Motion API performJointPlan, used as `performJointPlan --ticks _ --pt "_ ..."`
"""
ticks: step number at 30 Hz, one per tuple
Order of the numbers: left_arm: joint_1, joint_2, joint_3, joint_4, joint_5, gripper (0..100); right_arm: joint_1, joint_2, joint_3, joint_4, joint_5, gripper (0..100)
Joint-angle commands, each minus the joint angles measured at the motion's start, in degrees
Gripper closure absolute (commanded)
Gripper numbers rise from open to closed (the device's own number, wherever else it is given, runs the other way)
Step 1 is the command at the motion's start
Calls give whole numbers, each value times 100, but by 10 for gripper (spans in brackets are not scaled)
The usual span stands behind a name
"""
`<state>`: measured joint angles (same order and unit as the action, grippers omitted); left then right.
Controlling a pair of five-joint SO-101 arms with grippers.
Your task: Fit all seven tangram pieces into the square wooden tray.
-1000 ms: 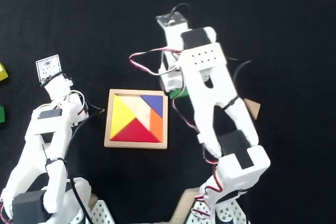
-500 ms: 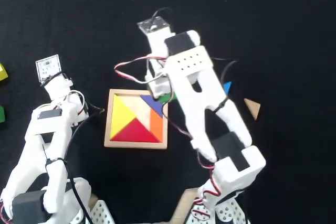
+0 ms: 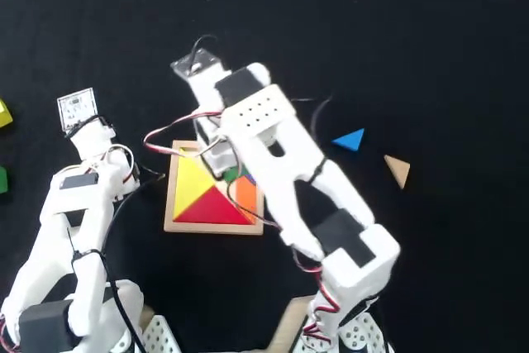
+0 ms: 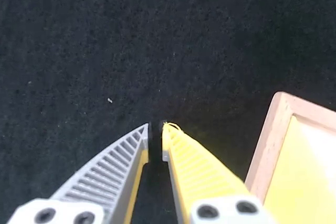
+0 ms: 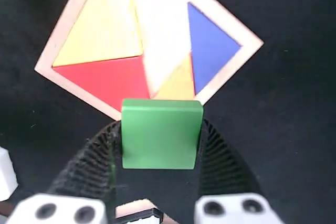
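The left jaws, ribbed grey and yellow plastic, are closed tip to tip on nothing, above the black cloth table (image 3: pixel 446 55) just beside the square wooden tray (image 4: pixel 265 145). The tray holds flat, smooth pieces: a large yellow triangle (image 5: pixel 102 24), a red triangle (image 5: pixel 102 77), a blue triangle (image 5: pixel 207 45) and an orange piece (image 3: pixel 246 196). The right jaws, black and ribbed, grip a thick green square (image 5: pixel 160 134) by opposite sides over the tray's right half. Farther right lie a small bright-blue triangle (image 3: pixel 350 139) and a tan triangle (image 3: pixel 398 170). A second ago the green square hung right of the tray. The right arm has swung left, uncovering the bright-blue triangle.
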<state>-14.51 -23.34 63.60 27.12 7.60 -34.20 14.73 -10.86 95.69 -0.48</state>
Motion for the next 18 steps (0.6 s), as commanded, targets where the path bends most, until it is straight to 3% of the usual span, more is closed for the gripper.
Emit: performJointPlan --ticks 1,8,18 --pt "13 -176 -48 -88 -44 938 -264 92 -330 -62 44 959" --pt "13 -149 -75 -97 -44 938 -510 136 -330 -79 70 959" --pt "13 -149 -92 -97 -44 938 -484 171 101 -800 1125 959"
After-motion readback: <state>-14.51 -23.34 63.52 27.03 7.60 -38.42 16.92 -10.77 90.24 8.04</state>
